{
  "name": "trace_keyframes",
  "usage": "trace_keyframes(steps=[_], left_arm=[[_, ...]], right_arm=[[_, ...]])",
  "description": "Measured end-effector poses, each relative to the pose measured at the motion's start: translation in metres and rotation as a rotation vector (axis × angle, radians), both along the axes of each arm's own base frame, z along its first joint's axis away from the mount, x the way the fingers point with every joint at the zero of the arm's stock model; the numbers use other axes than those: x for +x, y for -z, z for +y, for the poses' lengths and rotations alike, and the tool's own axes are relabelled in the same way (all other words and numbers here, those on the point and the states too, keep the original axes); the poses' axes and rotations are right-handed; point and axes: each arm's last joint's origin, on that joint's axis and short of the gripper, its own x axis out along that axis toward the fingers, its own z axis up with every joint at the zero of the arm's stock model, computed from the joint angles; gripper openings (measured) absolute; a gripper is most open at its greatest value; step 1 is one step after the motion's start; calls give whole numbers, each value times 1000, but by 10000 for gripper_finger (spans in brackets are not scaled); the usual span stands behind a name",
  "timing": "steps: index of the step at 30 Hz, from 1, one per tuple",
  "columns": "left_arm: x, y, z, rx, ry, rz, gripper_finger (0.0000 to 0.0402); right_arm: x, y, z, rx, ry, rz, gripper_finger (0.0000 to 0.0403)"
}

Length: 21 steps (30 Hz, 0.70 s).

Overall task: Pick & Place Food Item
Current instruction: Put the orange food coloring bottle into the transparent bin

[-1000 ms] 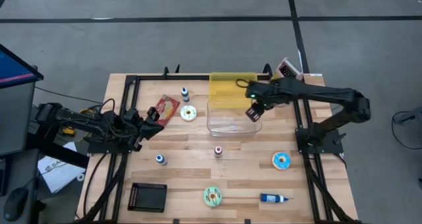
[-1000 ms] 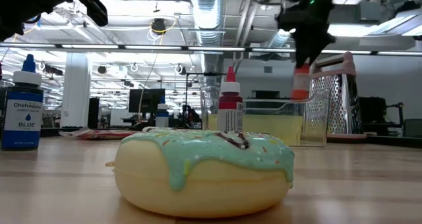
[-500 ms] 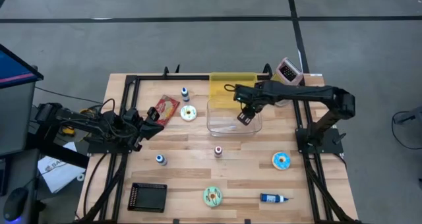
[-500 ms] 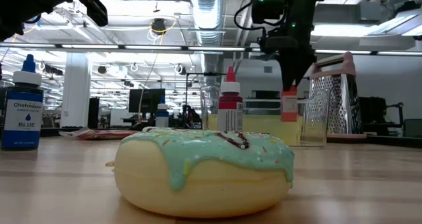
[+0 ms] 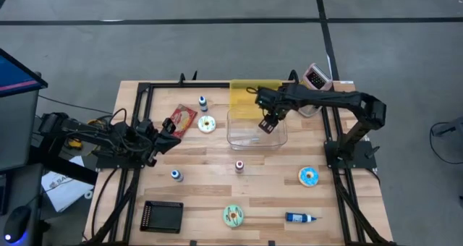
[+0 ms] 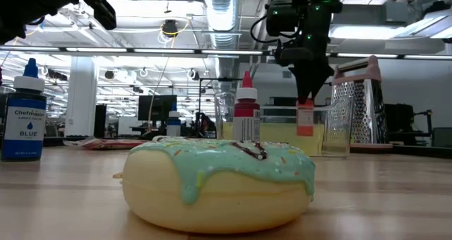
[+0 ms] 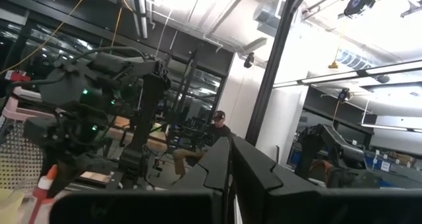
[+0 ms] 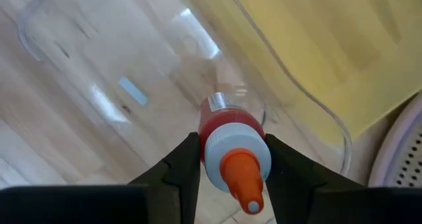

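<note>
My right gripper (image 5: pixel 266 124) is over the clear plastic container (image 5: pixel 248 135) in the table's far middle, shut on a small red bottle (image 6: pixel 305 118) with a white collar and orange nozzle (image 8: pixel 241 174). In the low view the bottle hangs inside the height of the container's walls. A yellow lid (image 5: pixel 249 95) lies against the container's far side. My left gripper (image 5: pixel 173 128) waits shut at the table's left, raised and holding nothing. My right gripper pinches the bottle between its two fingers (image 8: pixel 181 165) at the white collar (image 8: pixel 217 151) just below the nozzle. The fingers come from above, pointing steeply down. The bottle hangs upright below them, nozzle up, clear of the container's floor.
On the wood lie a white doughnut (image 5: pixel 207 124), a blue one (image 5: pixel 309 176) and a green one (image 5: pixel 232 215). There are also small dye bottles (image 5: pixel 239 166) (image 5: pixel 176 175) (image 5: pixel 202 101), a lying blue bottle (image 5: pixel 300 218), a black tray (image 5: pixel 161 216), a red packet (image 5: pixel 181 119) and a grater (image 5: pixel 315 76).
My right gripper has carried the red bottle toward the table's left and down, from above the container's right wall to lower inside it. The bottle has stayed upright in the hold.
</note>
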Motion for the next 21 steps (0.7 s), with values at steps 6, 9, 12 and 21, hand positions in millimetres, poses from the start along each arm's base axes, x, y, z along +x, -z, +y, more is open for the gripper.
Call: trace_keyframes(steps=[6,9,12,21], left_arm=[[0,0,0,0,1,2,11],[0,0,0,0,0,2,11],[0,0,0,0,0,2,11],[0,0,0,0,1,2,11]], right_arm=[[0,2,-7,22,-2,-34,128],[-5,14,-9,46,4,-20,128],[-9,27,-9,68,6,-14,128],[-10,33,-10,57,0,-35,128]])
